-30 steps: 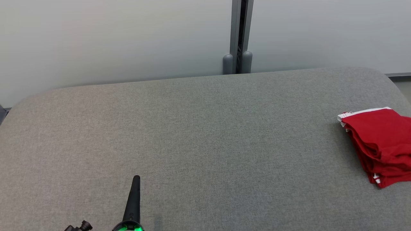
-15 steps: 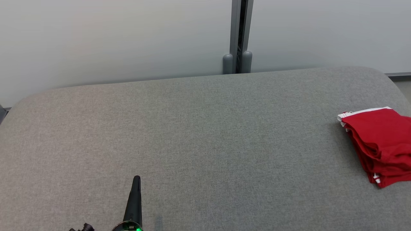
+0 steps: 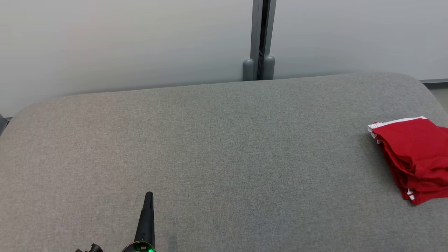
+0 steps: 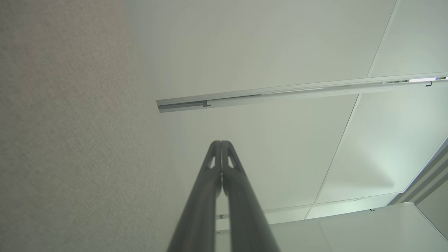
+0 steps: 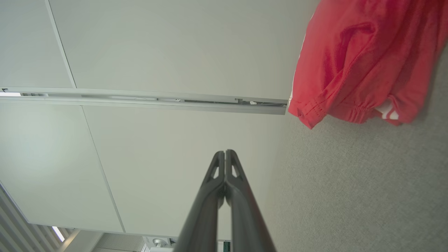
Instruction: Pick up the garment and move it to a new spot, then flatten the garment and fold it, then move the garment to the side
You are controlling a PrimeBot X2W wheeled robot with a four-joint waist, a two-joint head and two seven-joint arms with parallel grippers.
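Head view puts the red garment (image 3: 413, 157) folded at the right edge of the tabletop (image 3: 224, 147), so you seem past the last step (moving it aside). Your left pincer (image 3: 148, 194) and right pincer (image 5: 224, 153) are both pressed together, empty; next, you need only check the fold.

Head looks down at grey surface (image 3: 224, 147); wrists are well above it.

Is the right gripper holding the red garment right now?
No: in the right wrist view the right gripper has its fingers pressed together on nothing, while the red garment lies apart on the grey surface.
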